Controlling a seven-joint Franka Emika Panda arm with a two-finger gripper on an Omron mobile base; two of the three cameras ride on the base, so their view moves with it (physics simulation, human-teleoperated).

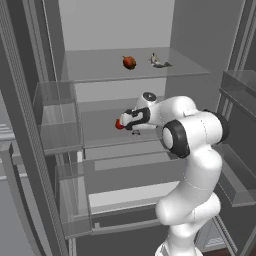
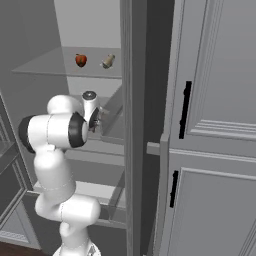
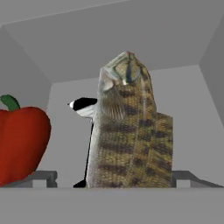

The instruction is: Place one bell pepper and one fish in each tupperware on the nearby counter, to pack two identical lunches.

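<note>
My gripper (image 3: 113, 179) is inside the fridge at the middle shelf, open, with its two tips wide apart on either side of a tan, spiky-finned fish (image 3: 129, 131). A bright red bell pepper (image 3: 19, 142) sits just left of the fish, beside the left tip. In the left base view the gripper (image 1: 126, 122) is next to that pepper (image 1: 119, 124). On the upper shelf lie a darker red pepper (image 1: 129, 62) and a silver-grey fish (image 1: 158, 61); the right base view shows that pepper (image 2: 80, 60) and fish (image 2: 107, 61) too. The tupperware and the counter are out of view.
Clear door bins (image 1: 55, 117) hang at the left of the fridge. A clear drawer (image 1: 130, 175) sits below the middle shelf. The fridge's side wall (image 2: 132, 125) and tall grey cabinet doors with black handles (image 2: 186, 110) stand to the right.
</note>
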